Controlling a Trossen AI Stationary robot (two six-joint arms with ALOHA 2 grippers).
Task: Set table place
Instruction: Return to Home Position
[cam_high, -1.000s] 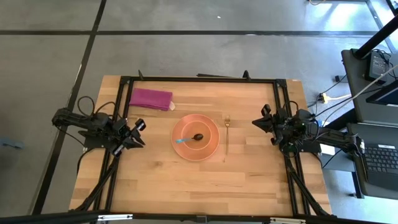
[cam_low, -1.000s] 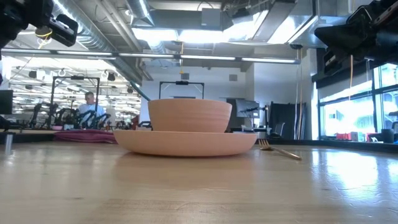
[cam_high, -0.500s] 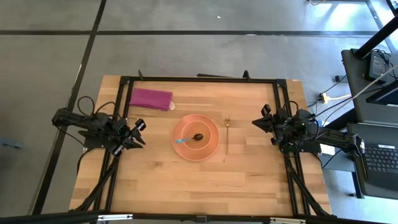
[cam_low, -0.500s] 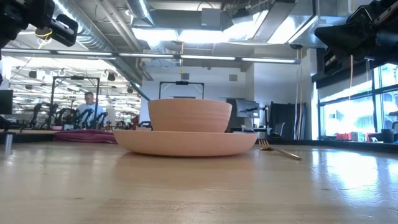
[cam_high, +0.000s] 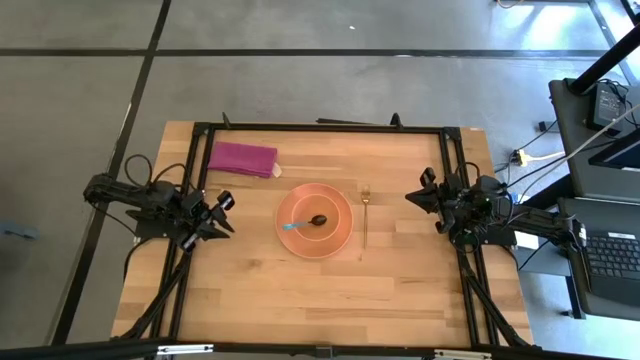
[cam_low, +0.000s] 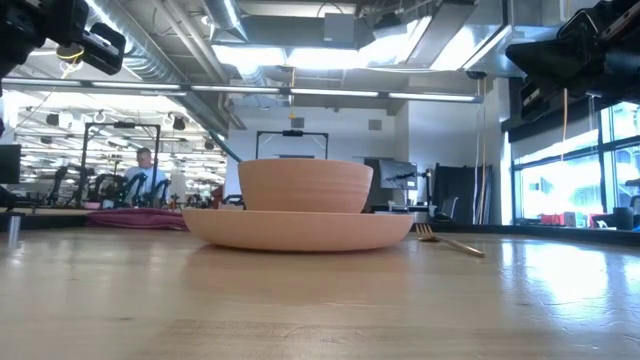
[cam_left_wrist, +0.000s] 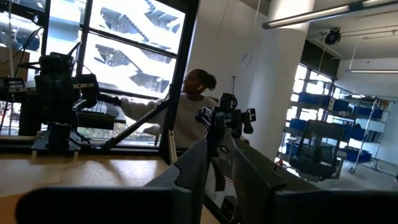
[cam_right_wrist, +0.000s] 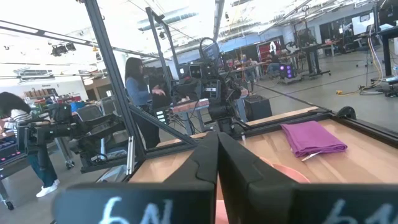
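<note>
Left gripper (cam_high: 222, 213) partly open, empty; right gripper (cam_high: 417, 190) closed, empty. Between them on light-wood table (cam_high: 250, 290): salmon-pink round plate (cam_high: 340, 235), bowl (cam_high: 316, 219) atop.

Right hand (cam_right_wrist: 217, 155) fingers pressed together, pointing across the tabletop (cam_right_wrist: 367, 155); purple cloth (cam_right_wrist: 311, 138) lies flat, people standing beyond.

The table (cam_high: 250, 290), a large rectangular light-wood butcher-block top of joined planks, is lying flat and level; a black metal rail frame is edging it; grey floor is surrounding it.
</note>
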